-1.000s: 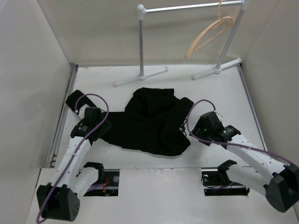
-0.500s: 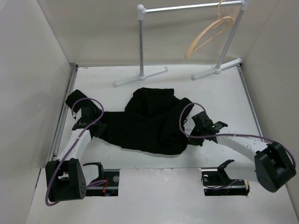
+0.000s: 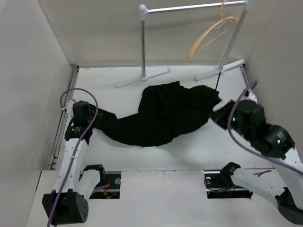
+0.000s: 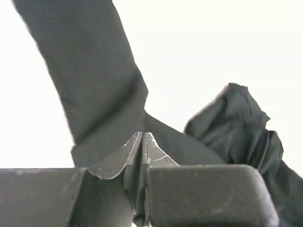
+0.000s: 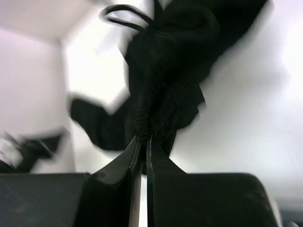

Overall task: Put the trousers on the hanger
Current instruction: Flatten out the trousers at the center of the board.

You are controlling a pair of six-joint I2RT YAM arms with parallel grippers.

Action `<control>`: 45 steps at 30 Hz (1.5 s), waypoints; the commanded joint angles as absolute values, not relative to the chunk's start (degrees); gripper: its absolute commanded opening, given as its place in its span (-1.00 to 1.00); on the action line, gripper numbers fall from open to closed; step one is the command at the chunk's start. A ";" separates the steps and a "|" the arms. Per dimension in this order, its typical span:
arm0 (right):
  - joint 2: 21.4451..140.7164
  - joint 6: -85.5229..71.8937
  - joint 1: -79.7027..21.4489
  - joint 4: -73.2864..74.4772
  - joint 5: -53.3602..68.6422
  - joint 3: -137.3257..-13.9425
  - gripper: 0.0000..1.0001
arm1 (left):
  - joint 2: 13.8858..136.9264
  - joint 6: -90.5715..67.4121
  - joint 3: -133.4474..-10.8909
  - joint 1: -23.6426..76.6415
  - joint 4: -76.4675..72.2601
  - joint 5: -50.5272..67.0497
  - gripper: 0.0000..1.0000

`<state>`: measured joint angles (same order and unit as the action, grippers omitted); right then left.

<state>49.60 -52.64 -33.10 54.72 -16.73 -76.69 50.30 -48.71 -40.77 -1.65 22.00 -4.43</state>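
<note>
Bright overexposed wrist views, blurred background

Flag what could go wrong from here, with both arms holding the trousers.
1. The left pincer and right pincer each pinch only a small fold of the trousers; pulling apart could slip one out.
2. The hanger hangs loose and tilted on the rail; a bunched load may swing or unhook it.
</note>
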 commanded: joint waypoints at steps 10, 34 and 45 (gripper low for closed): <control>42.18 -67.08 -43.56 81.76 -19.85 -58.18 -0.03 | 56.23 -44.21 -51.23 1.96 28.66 -11.86 -0.65; 54.93 -53.51 -14.21 39.71 -10.98 -35.95 0.23 | 115.57 -35.24 -81.57 20.26 13.80 9.93 0.03; 61.77 -55.19 -9.44 39.65 -8.18 -33.14 0.20 | 113.91 -39.98 -76.91 22.98 5.90 13.71 -0.74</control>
<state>58.65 -53.95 -9.17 42.04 -10.24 -34.46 115.77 -37.82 -78.41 21.76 9.69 11.81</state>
